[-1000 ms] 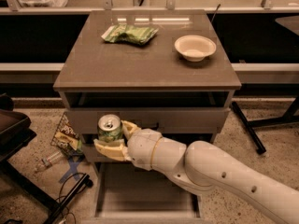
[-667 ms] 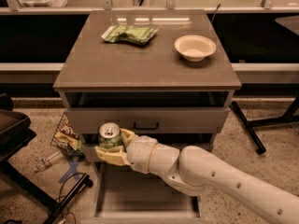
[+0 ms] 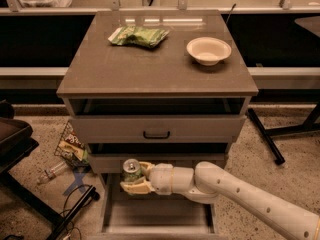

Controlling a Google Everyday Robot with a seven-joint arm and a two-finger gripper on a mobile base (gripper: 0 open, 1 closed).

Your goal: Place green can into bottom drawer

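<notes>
Jaws are gripping the can (image 3: 131, 170) by its sides, one finger behind it and one in front, with the can filling the gap. Right now the gripper (image 3: 134, 179) is hovering over the left rear of the open bottom drawer (image 3: 160, 217), just in front of the cabinet's (image 3: 150, 74) lower panel. Can is sitting upright, silver top up; can't tell if it's touching the drawer floor. Arm (image 3: 240, 194) is reaching in from the lower right, crossing the drawer's right side. On top of the cabinet, snack bag (image 3: 138, 35) and bowl (image 3: 208, 50) are lying well apart. Chip bag (image 3: 70, 146) and bottle (image 3: 50, 173) are lying on the ground at left.
</notes>
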